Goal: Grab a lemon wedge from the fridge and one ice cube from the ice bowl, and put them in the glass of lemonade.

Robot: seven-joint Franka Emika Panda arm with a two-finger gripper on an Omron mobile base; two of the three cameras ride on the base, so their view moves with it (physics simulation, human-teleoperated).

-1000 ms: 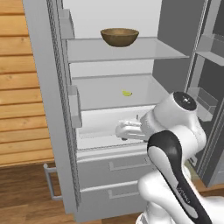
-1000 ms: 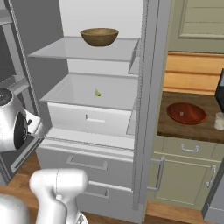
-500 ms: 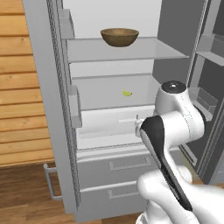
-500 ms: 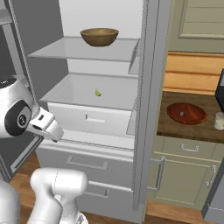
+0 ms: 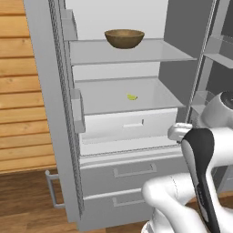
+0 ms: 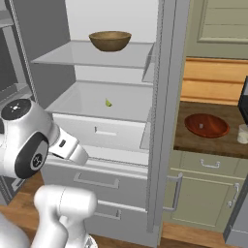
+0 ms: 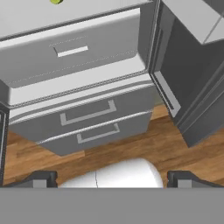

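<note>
On the lower shelf of the open fridge (image 5: 54,113), the lemon wedge (image 5: 132,97) lies alone near the shelf's middle, one shelf below a tan wooden bowl (image 5: 124,38). To the right of the fridge, the ice bowl (image 6: 207,125) sits on the counter (image 6: 193,143), with the glass of lemonade (image 6: 242,133) just beside it. Before the fridge's lower drawers (image 7: 87,116), the gripper (image 7: 111,179) hangs with jaws spread wide, holding nothing.

Glossy white arm (image 5: 182,200), dark joints
</note>
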